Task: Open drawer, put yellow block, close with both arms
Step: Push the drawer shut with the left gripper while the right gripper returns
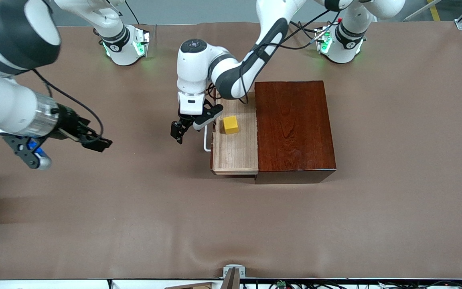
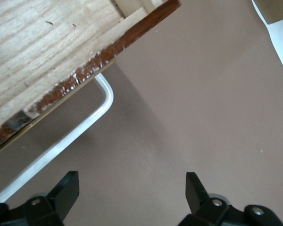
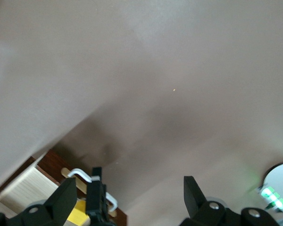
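The dark mahogany box [image 1: 295, 124] stands mid-table with its drawer [image 1: 237, 154] pulled out toward the right arm's end. The yellow block [image 1: 230, 124] sits inside on the pale wood. My left gripper [image 1: 183, 130] hangs open just in front of the drawer's white handle [image 1: 206, 143], holding nothing. In the left wrist view the left gripper [image 2: 131, 188] is over bare mat beside the handle [image 2: 87, 126] and the drawer front [image 2: 99, 61]. My right gripper [image 1: 94, 140] hovers open and empty over the mat toward the right arm's end. The right gripper [image 3: 129, 197] faces down at bare mat.
A brown mat [image 1: 231, 224] covers the whole table. The right arm's base [image 1: 124, 44] and the left arm's base [image 1: 341, 42] stand along the back edge. A metal bracket [image 1: 234, 275] sits at the table edge nearest the front camera.
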`<state>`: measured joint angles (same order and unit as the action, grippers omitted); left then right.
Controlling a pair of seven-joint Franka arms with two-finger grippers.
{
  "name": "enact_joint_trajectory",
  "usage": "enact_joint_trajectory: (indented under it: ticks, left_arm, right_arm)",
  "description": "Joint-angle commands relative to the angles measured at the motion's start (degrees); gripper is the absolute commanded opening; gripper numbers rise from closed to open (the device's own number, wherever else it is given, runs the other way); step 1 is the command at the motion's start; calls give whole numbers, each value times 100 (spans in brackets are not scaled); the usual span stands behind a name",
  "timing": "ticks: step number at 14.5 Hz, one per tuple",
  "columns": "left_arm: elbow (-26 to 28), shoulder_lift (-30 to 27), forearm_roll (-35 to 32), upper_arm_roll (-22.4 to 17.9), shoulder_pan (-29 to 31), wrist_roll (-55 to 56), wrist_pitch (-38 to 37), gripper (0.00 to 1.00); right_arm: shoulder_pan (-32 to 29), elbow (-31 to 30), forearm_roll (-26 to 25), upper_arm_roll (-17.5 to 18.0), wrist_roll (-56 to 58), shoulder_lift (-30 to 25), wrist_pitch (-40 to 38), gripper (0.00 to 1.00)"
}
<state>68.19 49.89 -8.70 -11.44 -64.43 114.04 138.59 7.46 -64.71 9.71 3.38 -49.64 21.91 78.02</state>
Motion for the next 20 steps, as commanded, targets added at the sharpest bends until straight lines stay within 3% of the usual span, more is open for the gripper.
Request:
enact_joint_trajectory:
  ticks: [1, 5, 11, 15, 20]
  left_arm:
    - [-622, 520, -167, -253, -149, 513, 151, 100]
    - [-614, 574, -184, -315, -193, 523, -111, 100]
    - [-614, 486, -184, -333, -202, 487, -964, 100]
    - [-605, 389, -184, -341, -167, 470, -1350, 100]
    - [-579, 205, -123, -341, -114, 224, -2106, 100]
  right_arm:
    - [-271, 38, -92, 93, 664, -117, -234, 100]
    - [-447, 29, -162, 84, 1823, -284, -375, 100]
    - [-474, 20, -1269, 119, 3985, -600, -787, 100]
    - [-500, -155, -1244, 102, 4865, -899, -973, 100]
    - [-983, -884, -955, 110, 5465, -1329, -561, 100]
